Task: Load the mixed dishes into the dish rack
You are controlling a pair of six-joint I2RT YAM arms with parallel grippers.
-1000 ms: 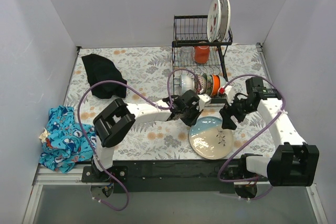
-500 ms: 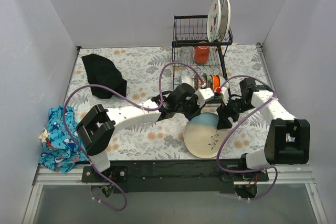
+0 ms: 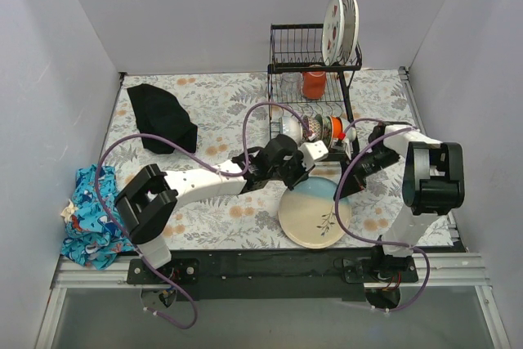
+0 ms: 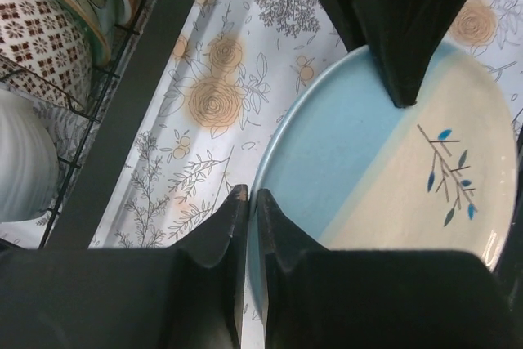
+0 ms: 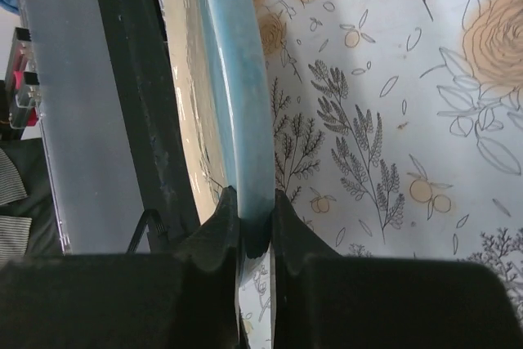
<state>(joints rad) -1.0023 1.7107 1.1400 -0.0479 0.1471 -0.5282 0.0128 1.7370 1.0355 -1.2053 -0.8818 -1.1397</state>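
The plate (image 3: 315, 217), glazed round stoneware in half pale blue, half cream with a thin twig motif, sits just near of the dish rack (image 3: 298, 46), held at two points of its rim. The left gripper (image 4: 248, 198) pinches its left far edge; the right gripper (image 5: 255, 202) clamps the smooth blue lip on the right. Judged step: a handover from the left gripper to the right. Next the plate needs tipping upright and sliding into a free wire slot among the dishes in the lower tier, above the floral tablecloth (image 3: 221, 104)
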